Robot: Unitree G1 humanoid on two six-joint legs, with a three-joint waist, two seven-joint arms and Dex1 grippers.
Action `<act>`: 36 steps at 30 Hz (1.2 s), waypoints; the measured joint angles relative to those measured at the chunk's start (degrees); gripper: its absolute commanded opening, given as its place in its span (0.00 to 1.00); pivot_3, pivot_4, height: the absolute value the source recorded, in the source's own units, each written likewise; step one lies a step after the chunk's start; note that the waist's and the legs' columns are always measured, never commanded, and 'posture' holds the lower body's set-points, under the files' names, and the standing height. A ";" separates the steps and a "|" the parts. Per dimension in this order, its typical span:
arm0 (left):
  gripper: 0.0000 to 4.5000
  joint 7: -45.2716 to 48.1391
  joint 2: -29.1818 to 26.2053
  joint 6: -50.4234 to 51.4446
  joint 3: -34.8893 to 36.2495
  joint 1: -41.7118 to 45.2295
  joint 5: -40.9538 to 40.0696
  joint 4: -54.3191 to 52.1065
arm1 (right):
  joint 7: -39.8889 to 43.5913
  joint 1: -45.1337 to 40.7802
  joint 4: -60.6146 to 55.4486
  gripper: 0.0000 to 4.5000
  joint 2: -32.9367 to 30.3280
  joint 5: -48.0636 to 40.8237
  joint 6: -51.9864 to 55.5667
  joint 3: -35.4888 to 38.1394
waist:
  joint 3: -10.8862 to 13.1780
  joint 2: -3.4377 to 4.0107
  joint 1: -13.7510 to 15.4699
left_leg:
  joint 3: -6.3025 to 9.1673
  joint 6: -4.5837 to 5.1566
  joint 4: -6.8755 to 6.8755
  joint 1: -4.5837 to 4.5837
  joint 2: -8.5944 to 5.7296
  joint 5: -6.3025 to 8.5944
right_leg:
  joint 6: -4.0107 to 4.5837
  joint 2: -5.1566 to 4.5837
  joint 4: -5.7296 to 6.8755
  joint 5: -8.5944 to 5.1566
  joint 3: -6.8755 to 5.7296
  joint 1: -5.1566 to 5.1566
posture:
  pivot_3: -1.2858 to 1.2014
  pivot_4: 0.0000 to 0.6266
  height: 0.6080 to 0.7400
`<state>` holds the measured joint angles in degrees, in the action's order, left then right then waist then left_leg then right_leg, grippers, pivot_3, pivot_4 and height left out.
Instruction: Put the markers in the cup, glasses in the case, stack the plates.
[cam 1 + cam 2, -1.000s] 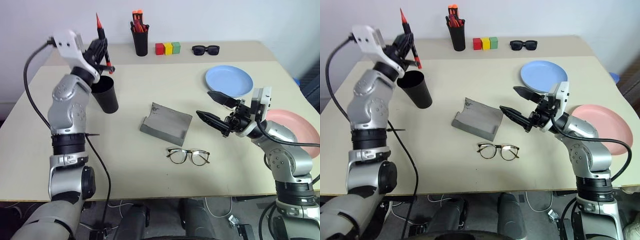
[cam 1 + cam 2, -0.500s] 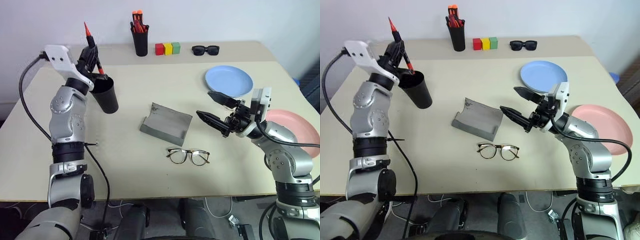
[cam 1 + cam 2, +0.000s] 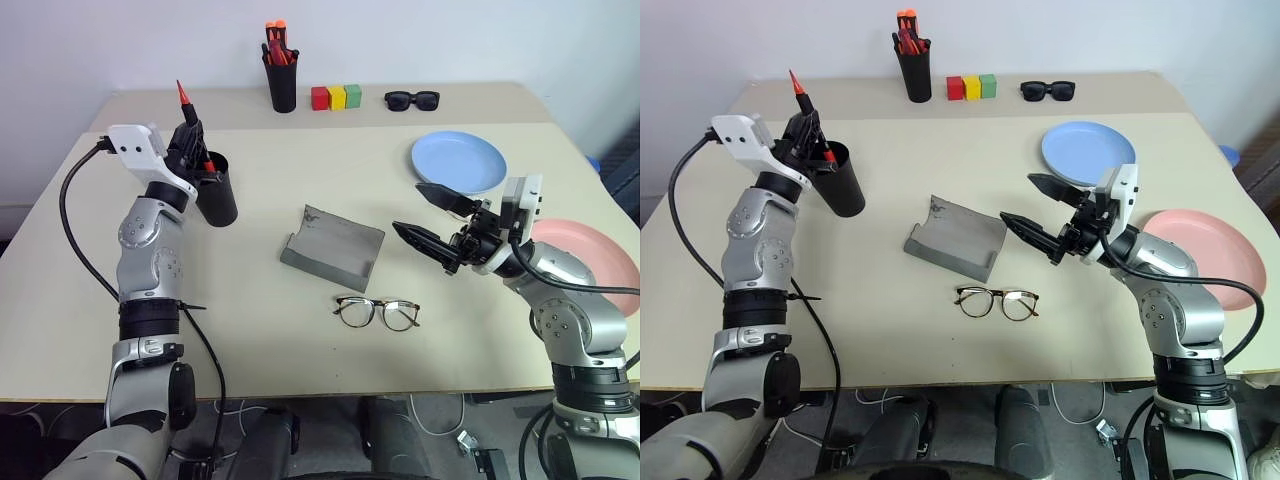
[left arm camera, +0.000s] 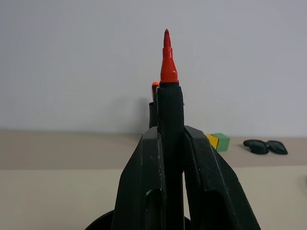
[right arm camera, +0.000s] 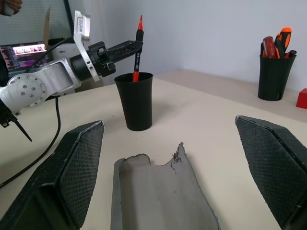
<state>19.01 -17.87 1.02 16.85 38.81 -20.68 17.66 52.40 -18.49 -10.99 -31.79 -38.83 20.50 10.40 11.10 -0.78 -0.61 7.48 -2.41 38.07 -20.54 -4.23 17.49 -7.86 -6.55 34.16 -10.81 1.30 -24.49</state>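
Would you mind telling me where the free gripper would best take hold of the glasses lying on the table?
Probably at the bridge between the lenses of the glasses, coming straight down from above. They appear to lie flat in front of the open case with bare table around them, so the open right gripper could close across that narrow middle.

The black cup [image 5: 136, 100] is taken as landmark, standing upright on the beige table [image 5: 216, 120]. A black marker [image 5: 137, 52] with a red tip is held upright above it by the left gripper [image 5: 130, 48], its lower red end dipped inside the rim. The open grey case [image 5: 160, 194] is seen nearer than the cup, between the right gripper's [image 5: 177, 175] widely parted fingers [image 5: 76, 167]. A black pen holder [image 5: 273, 76] with orange-tipped pens is seen well apart from the cup.
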 measured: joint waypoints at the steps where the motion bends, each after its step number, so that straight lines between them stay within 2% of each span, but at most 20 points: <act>1: 0.44 -0.07 0.00 -0.09 -0.02 0.00 0.08 0.00 | -0.04 0.01 0.00 1.00 0.00 0.00 0.00 0.00 | 0.00 0.00 0.01 | 0.00 0.00 0.00 0.00 0.00 0.00 | 0.00 0.00 0.00 0.00 0.00 0.00 | 0.52 0.24 1.00; 6: 0.99 -0.58 0.00 -0.31 -0.29 0.00 0.74 0.02 | -0.15 0.04 -0.05 1.00 0.00 -0.02 0.08 0.00 | 0.00 0.00 0.01 | 0.00 0.00 0.00 0.00 0.00 0.00 | 0.00 0.00 0.00 0.00 0.00 0.00 | 0.52 0.24 1.00; 13: 0.99 -1.12 0.09 0.25 -0.28 0.55 0.40 -0.09 | -0.21 0.04 -0.06 1.00 -0.02 -0.02 0.14 0.00 | 0.00 0.00 0.02 | 0.00 0.00 0.00 0.00 0.00 0.00 | 0.00 0.00 0.00 0.00 0.00 0.00 | 0.52 0.24 1.00; 15: 0.99 0.51 0.64 3.78 -0.92 0.89 -1.81 -2.22 | -0.18 0.12 -0.07 1.00 -0.23 -0.02 0.18 0.00 | 0.00 0.00 0.02 | 0.00 0.01 0.00 -0.02 0.00 0.00 | 0.00 0.00 0.00 0.00 0.00 0.00 | 0.52 0.24 1.00; 17: 0.99 4.64 0.62 9.71 -3.76 0.91 -5.47 -7.26 | -0.05 0.19 -0.09 1.00 -0.51 -0.04 0.27 0.02 | 0.00 -0.01 0.24 | 0.04 0.02 0.02 -0.08 -0.02 0.01 | 0.00 0.00 -0.01 0.00 -0.02 0.00 | 0.52 0.24 1.00; 20: 0.99 14.68 -1.18 20.17 -12.45 1.60 -10.97 -17.17 | 0.46 0.15 -0.07 1.00 -0.88 -0.05 0.33 0.02 | 0.00 0.00 0.13 | 0.01 0.08 0.04 -0.08 -0.04 0.05 | 0.00 -0.02 -0.02 0.00 0.01 0.00 | 0.52 0.24 1.00; 22: 0.99 20.62 -3.30 24.03 -16.80 2.41 -11.93 -18.86 | 0.90 0.11 -0.01 1.00 -1.19 -0.07 0.33 0.06 | -0.01 0.04 -0.44 | -0.08 0.10 -0.02 0.04 0.01 0.05 | 0.01 0.01 0.01 -0.01 0.02 0.00 | 0.52 0.24 1.00; 29: 0.99 39.77 -11.33 23.95 -27.21 4.29 -5.90 -11.20 | 1.37 2.42 0.15 1.00 -2.60 0.37 -0.12 1.55 | -0.02 0.13 -0.32 | -0.13 0.10 -0.01 0.06 0.15 0.05 | 0.06 0.19 0.02 -0.01 0.10 0.01 | 0.52 0.24 1.00; 33: 0.99 52.43 -16.48 19.14 -31.08 8.37 -0.86 -1.76 | 0.60 3.60 -0.37 1.00 -2.24 0.37 -0.24 1.66 | -0.02 0.13 -0.18 | -0.13 0.10 -0.01 0.05 0.14 0.05 | 0.06 0.18 0.00 -0.01 0.10 0.01 | 0.52 0.24 1.00; 36: 0.99 58.22 -16.38 11.53 -33.50 10.84 4.41 7.02 | -0.15 4.15 -0.68 1.00 -1.86 0.38 -0.53 1.67 | -0.02 0.13 -0.05 | -0.13 0.11 -0.01 0.04 0.10 0.05 | 0.05 0.13 -0.02 -0.01 0.10 0.02 | 0.52 0.24 1.00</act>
<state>77.23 -34.24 12.55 -16.65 49.65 -16.27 24.69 52.25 -14.33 -11.67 -33.65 -38.44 19.97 12.07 11.08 -0.64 -0.66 7.34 -2.30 38.06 -20.50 -4.13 17.55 -7.81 -6.42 34.14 -10.82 1.39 -24.47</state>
